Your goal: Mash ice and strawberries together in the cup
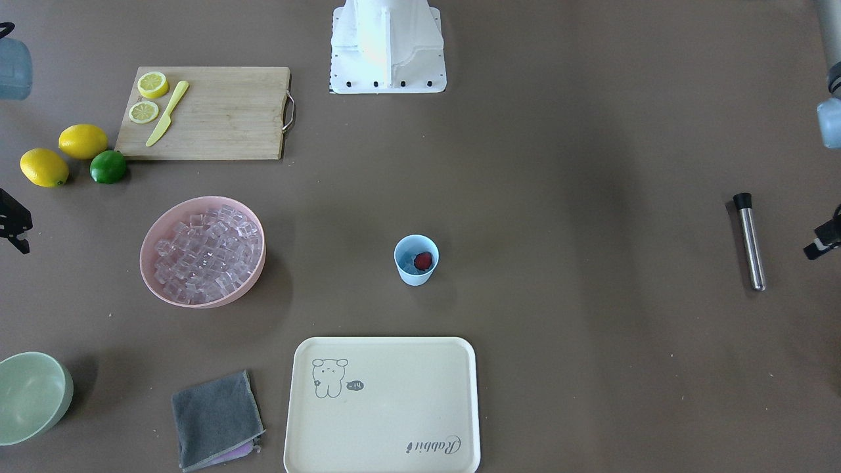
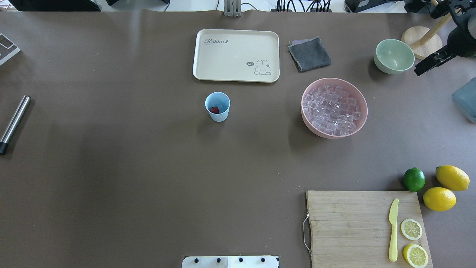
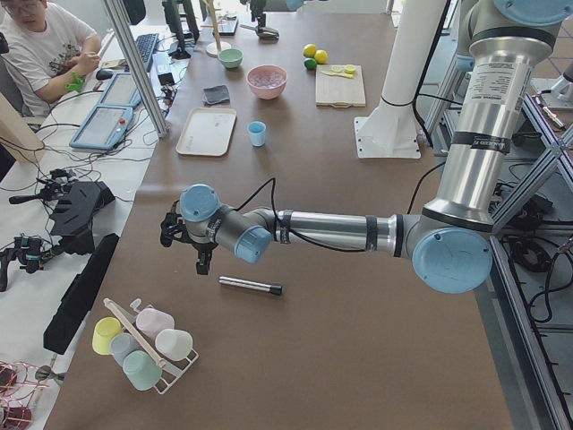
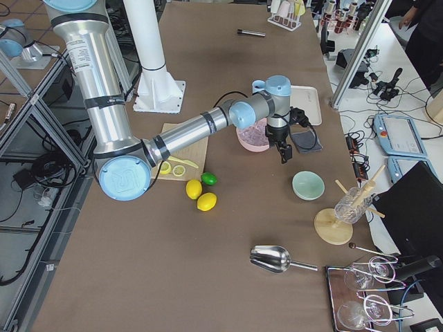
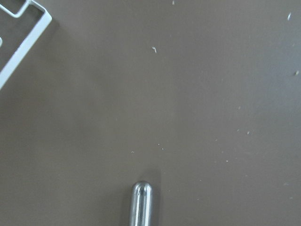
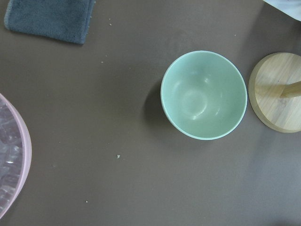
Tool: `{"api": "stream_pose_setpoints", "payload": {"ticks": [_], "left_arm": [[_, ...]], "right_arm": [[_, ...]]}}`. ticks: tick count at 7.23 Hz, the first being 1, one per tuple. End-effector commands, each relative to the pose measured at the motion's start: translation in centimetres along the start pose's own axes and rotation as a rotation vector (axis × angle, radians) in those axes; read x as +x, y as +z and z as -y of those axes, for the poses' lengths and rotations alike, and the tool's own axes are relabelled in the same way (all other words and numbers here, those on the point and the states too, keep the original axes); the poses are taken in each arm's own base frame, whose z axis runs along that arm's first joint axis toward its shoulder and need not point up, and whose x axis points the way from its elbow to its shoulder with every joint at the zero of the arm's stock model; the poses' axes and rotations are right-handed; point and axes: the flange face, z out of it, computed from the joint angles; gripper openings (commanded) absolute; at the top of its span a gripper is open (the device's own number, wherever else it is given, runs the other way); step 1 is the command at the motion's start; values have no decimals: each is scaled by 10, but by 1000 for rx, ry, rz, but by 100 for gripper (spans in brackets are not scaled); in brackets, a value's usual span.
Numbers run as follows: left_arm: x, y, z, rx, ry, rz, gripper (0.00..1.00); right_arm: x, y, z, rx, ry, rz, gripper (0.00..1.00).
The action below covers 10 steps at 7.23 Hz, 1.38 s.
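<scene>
Brown paper covers the table [image 2: 111, 167]. At its 9 o'clock edge the left gripper [image 3: 186, 246] hangs just beside a steel rod [image 2: 14, 123]; toward 2 o'clock the right gripper [image 2: 424, 67] hovers near a green bowl [image 2: 394, 56]; whether either is clenched, I cannot tell. Mid-table stands the cup [image 2: 217, 107], holding the strawberry [image 2: 214, 110]; ice [image 2: 334, 109] heaps a pink bowl [image 2: 334, 135] at its 3 o'clock, a cream tray [image 2: 230, 59] at 12.

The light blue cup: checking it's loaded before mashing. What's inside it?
A red strawberry piece lies in the light blue cup beside what looks like clear ice. Anything beneath them on the cup's floor is covered.
</scene>
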Motion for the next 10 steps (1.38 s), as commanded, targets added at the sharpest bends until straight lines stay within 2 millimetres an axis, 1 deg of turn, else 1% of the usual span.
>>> {"api": "stream_pose_setpoints", "payload": {"ticks": [1, 2, 3, 4, 5, 6, 7, 8, 9, 10], "left_arm": [[-49, -75, -40, 87, -65, -29, 98], [-69, -77, -87, 79, 33, 3, 98], [-73, -76, -108, 70, 68, 10, 98], [-77, -70, -130, 48, 64, 13, 98], [-69, -70, -128, 48, 78, 14, 98], [-59, -58, -122, 32, 103, 46, 98], [-34, -55, -93, 50, 155, 70, 98], [-13, -55, -77, 37, 172, 65, 98], [-1, -58, -60, 48, 190, 62, 98], [8, -62, -53, 53, 196, 62, 98]], "right_arm": [[10, 13, -20, -37, 19, 25, 98], [14, 14, -24, -40, 25, 24, 98], [14, 13, -25, -39, 25, 26, 98], [13, 12, -24, -37, 25, 26, 98], [16, 14, -26, -41, 25, 24, 98], [17, 14, -25, -44, 31, 22, 98], [16, 14, -22, -45, 31, 22, 98], [18, 17, -21, -49, 35, 22, 98], [17, 17, -22, -50, 35, 29, 98], [17, 17, -21, -49, 34, 34, 98]]}}
